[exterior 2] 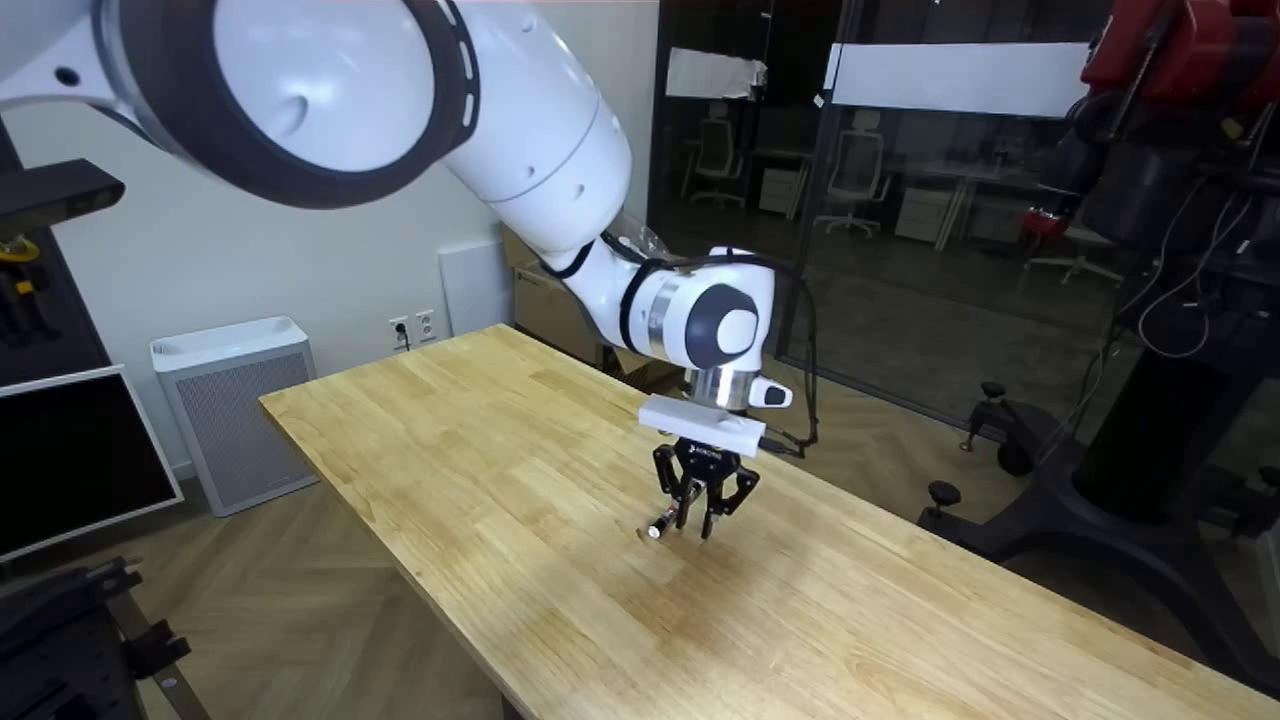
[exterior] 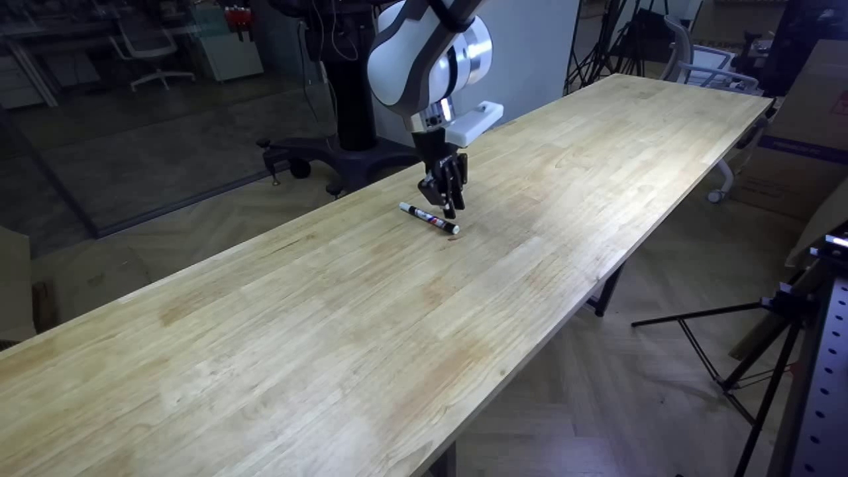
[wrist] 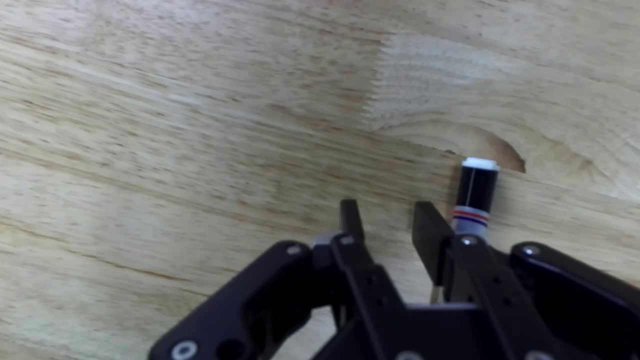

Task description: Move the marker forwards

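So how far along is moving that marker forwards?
Done: the gripper is low beside the marker. In hand: likely lining up; it stands open, the marker ungripped on the table. Left: probably gripping and moving that marker, though progress forwards can't be judged.

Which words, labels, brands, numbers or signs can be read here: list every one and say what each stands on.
"ROBOTIQ": on the black body of the gripper, in an exterior view; small and soft, so only a likely reading.
Marker: printing on its barrel, too small to read.
Cardboard box: faint marks, too blurred to read.
Any other markings in the background are too small or dim to read.
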### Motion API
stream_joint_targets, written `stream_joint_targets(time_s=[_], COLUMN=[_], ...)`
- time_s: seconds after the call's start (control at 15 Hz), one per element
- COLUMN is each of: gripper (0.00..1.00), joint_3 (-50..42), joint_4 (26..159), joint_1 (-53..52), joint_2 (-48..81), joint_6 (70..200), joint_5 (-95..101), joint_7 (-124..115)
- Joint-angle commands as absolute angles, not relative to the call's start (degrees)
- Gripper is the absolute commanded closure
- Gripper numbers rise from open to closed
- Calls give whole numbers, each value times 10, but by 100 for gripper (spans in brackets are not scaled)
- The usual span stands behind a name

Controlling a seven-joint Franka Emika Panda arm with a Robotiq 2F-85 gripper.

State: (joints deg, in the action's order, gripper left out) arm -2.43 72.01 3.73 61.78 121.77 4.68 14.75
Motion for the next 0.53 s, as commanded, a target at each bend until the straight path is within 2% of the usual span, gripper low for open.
stream_joint_targets(time_s=[0.0,0.27,0.33,0.47], gripper=[34,7,2,0], joint_3=[-25,-26,-25,-22], joint_4=[726,739,739,732], joint_1=[32,25,25,23], joint_2=[602,584,582,583], joint_6=[1217,1221,1220,1221], joint_5=[54,51,48,39], joint_7=[119,96,89,68])
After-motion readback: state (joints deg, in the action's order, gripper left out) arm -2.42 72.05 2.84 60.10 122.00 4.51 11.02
